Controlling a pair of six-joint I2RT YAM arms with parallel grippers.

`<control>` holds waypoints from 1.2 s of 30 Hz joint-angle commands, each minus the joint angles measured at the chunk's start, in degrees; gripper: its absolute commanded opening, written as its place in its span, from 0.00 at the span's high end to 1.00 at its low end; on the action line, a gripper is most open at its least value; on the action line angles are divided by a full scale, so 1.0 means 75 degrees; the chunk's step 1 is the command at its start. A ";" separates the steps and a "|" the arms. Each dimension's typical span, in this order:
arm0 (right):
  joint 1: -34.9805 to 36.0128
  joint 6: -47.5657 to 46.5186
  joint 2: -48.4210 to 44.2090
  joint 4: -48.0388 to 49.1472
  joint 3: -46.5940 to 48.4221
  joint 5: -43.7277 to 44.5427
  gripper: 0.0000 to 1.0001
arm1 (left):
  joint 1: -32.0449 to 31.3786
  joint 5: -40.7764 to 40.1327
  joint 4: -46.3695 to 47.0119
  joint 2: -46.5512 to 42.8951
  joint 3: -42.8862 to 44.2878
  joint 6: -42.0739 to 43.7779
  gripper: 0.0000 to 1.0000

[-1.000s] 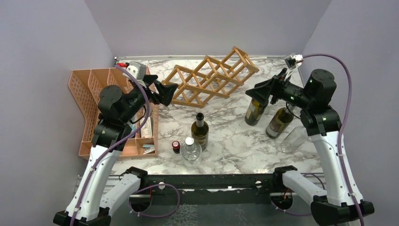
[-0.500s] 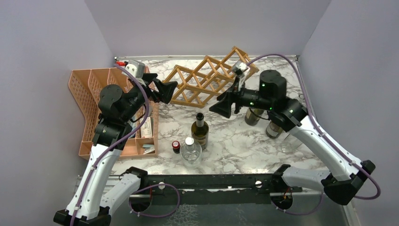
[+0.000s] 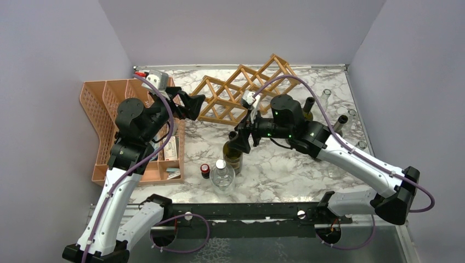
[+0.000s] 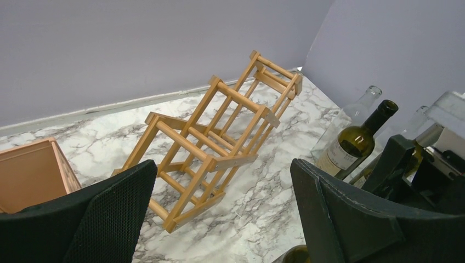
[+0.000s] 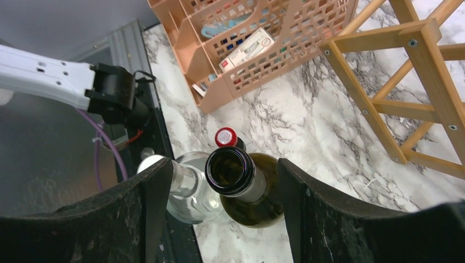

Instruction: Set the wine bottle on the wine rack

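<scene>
The dark green wine bottle (image 3: 233, 156) stands upright and uncorked in the middle of the table. My right gripper (image 3: 241, 141) is open, with one finger on each side of the bottle's neck. In the right wrist view the bottle's open mouth (image 5: 230, 171) sits between the fingers (image 5: 310, 211), and small gaps show on both sides. The light-brown wooden lattice wine rack (image 3: 244, 92) lies at the back centre; it also shows in the left wrist view (image 4: 219, 129). My left gripper (image 3: 193, 106) is open and empty, just left of the rack's near-left end.
A clear bottle (image 3: 222, 174) and a small red-capped bottle (image 3: 205, 170) stand close by the wine bottle, on its front-left side. Two more green bottles (image 3: 307, 107) and several clear glass pieces (image 3: 327, 95) stand at the back right. An orange mesh organiser (image 3: 104, 118) is on the left.
My right arm has swung left from the bottles at the right side to the centre bottle, and its open fingers now straddle the neck. The left arm has not moved.
</scene>
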 commanded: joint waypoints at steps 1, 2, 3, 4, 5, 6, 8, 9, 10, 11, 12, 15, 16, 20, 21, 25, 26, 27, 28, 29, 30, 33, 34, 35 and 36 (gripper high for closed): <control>0.0183 -0.1097 -0.0004 0.0395 -0.0379 0.0467 0.29 | 0.0045 0.0028 -0.0066 -0.0017 -0.0078 -0.0054 0.01; 0.0178 -0.1211 -0.0039 0.0494 -0.0464 0.0619 0.29 | 0.0045 0.0082 -0.0091 0.0004 -0.0074 -0.0054 0.01; 0.0183 -0.1283 -0.0063 0.0604 -0.0539 0.0722 0.31 | 0.0045 0.0153 -0.0116 0.0036 -0.0061 -0.0054 0.01; 0.0184 -0.1329 -0.0067 0.0720 -0.0609 0.0718 0.32 | 0.0045 0.0223 -0.0122 0.0067 -0.0069 -0.0060 0.01; 0.0175 -0.1326 -0.0062 0.0820 -0.0657 0.0646 0.33 | 0.0046 0.0297 -0.0139 0.0089 -0.0064 -0.0065 0.01; 0.0179 -0.1332 -0.0051 0.0948 -0.0717 0.0551 0.36 | 0.0045 0.0357 -0.0142 0.0121 -0.0070 -0.0076 0.01; 0.0184 -0.1271 -0.0009 0.1223 -0.0860 0.0376 0.41 | 0.0046 0.0410 -0.0141 0.0150 -0.0093 -0.0100 0.01; 0.0184 -0.1262 0.0023 0.1337 -0.0943 0.0325 0.42 | 0.0048 0.0443 -0.0138 0.0168 -0.0118 -0.0085 0.01; 0.0184 -0.1265 0.0048 0.1443 -0.1012 0.0298 0.44 | 0.0045 0.0520 -0.0116 0.0164 -0.0150 -0.0029 0.01; 0.0175 -0.1267 0.0073 0.1529 -0.1082 0.0298 0.46 | 0.0045 0.0690 -0.0093 0.0176 -0.0162 0.0025 0.01; 0.0183 -0.1288 0.0077 0.1612 -0.1136 0.0324 0.47 | 0.0052 0.0791 -0.0100 0.0183 -0.0179 0.0048 0.01; 0.0190 -0.1355 0.0070 0.1963 -0.1350 0.0369 0.48 | 0.0046 0.0949 -0.0104 0.0227 -0.0220 0.0051 0.01; 0.0185 -0.1370 0.0061 0.2087 -0.1410 0.0359 0.49 | 0.0045 0.0959 -0.0101 0.0242 -0.0233 0.0051 0.01; 0.0182 -0.1354 0.0023 0.2596 -0.1581 0.0570 0.59 | 0.0045 0.0930 -0.0106 0.0328 -0.0222 0.0028 0.01; 0.0182 -0.1345 -0.0002 0.2726 -0.1634 0.0625 0.61 | 0.0045 0.0933 -0.0093 0.0347 -0.0204 0.0042 0.01; 0.0189 -0.1306 -0.0212 0.3241 -0.1894 0.0769 0.78 | 0.0045 0.0777 -0.0097 0.0410 -0.0127 -0.0011 0.01; 0.0195 -0.1278 -0.0294 0.3329 -0.1966 0.0891 0.82 | 0.0046 0.0792 -0.0093 0.0419 -0.0130 -0.0027 0.01; 0.0188 -0.1282 -0.0373 0.3392 -0.2038 0.1027 0.87 | 0.0045 0.0798 -0.0090 0.0411 -0.0123 -0.0055 0.01; 0.0176 -0.1289 -0.0468 0.3448 -0.2105 0.1209 0.90 | 0.0052 0.0833 -0.0075 0.0413 -0.0147 -0.0075 0.01; 0.0186 -0.1293 -0.0575 0.3515 -0.2175 0.1393 0.92 | 0.0045 0.0904 -0.0045 0.0402 -0.0198 -0.0063 0.01; 0.0193 -0.1300 -0.0705 0.3578 -0.2227 0.1592 0.94 | 0.0045 0.0995 0.0009 0.0390 -0.0260 -0.0037 0.01; 0.0186 -0.1308 -0.1112 0.3709 -0.2306 0.2290 0.99 | 0.0047 0.1411 0.0443 0.0295 -0.0689 0.0042 0.01; 0.0186 -0.1290 -0.1248 0.3729 -0.2293 0.2512 0.99 | 0.0051 0.1664 0.0776 0.0233 -0.0909 0.0028 0.01; 0.0190 -0.1249 -0.1393 0.3727 -0.2275 0.2737 0.99 | 0.0046 0.1835 0.1139 0.0165 -0.1141 -0.0053 0.01; 0.0186 -0.1206 -0.1516 0.3705 -0.2239 0.2953 0.99 | 0.0045 0.1975 0.1563 0.0086 -0.1409 -0.0236 0.01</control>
